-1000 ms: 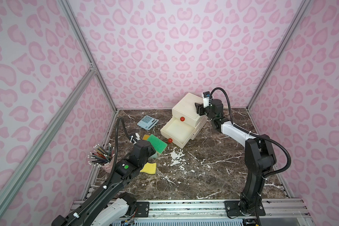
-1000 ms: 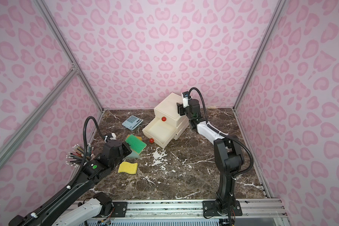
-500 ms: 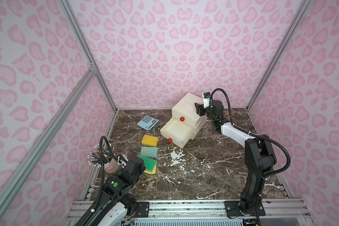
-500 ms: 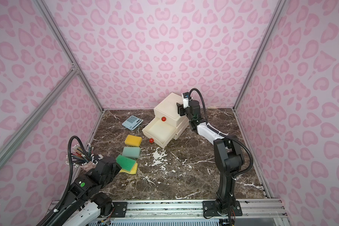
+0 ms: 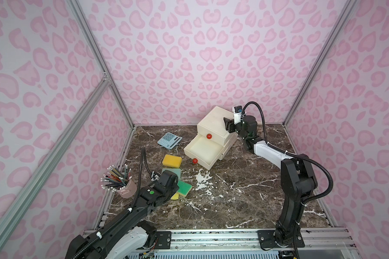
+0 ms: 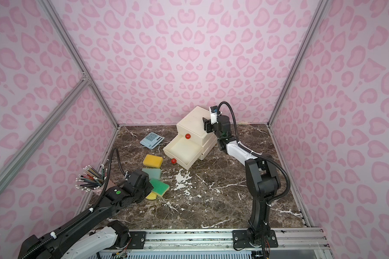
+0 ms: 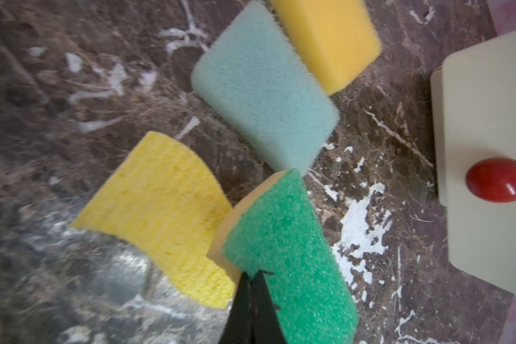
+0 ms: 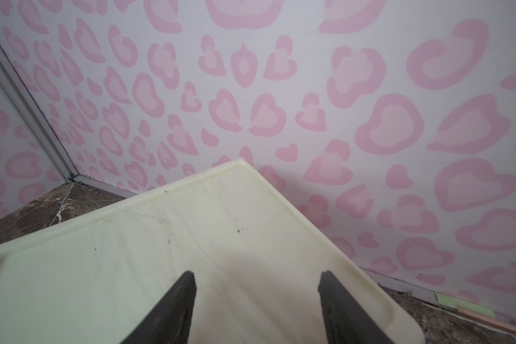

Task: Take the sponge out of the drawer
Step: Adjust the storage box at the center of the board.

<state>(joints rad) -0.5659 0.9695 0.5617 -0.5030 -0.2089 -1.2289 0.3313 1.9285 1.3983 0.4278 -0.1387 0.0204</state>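
1. Progress: the open drawer (image 5: pixel 202 148) of the cabinet (image 5: pixel 213 118) shows a bare floor with no sponge in it, so the removal looks done.
2. Position: the green sponge (image 5: pixel 184 186) is in front of the cabinet, tilted over a thin yellow sponge (image 5: pixel 175 196). The clenched left gripper (image 7: pixel 255 297) pinches one edge, and letting go seems all that is left.
3. Other arm: the right gripper (image 8: pixel 256 274) is at the cabinet top, jaws apart, grasping nothing.
4. Count: four sponges in front of the cabinet, adding a teal sponge (image 5: pixel 176 172) and another yellow sponge (image 5: pixel 172 161); two red knobs (image 5: pixel 209 136); one calculator (image 5: pixel 169 140); one pencil cup (image 5: pixel 126 189).

The sponge (image 5: pixel 184 186) is front-left of the drawer (image 5: pixel 202 149).
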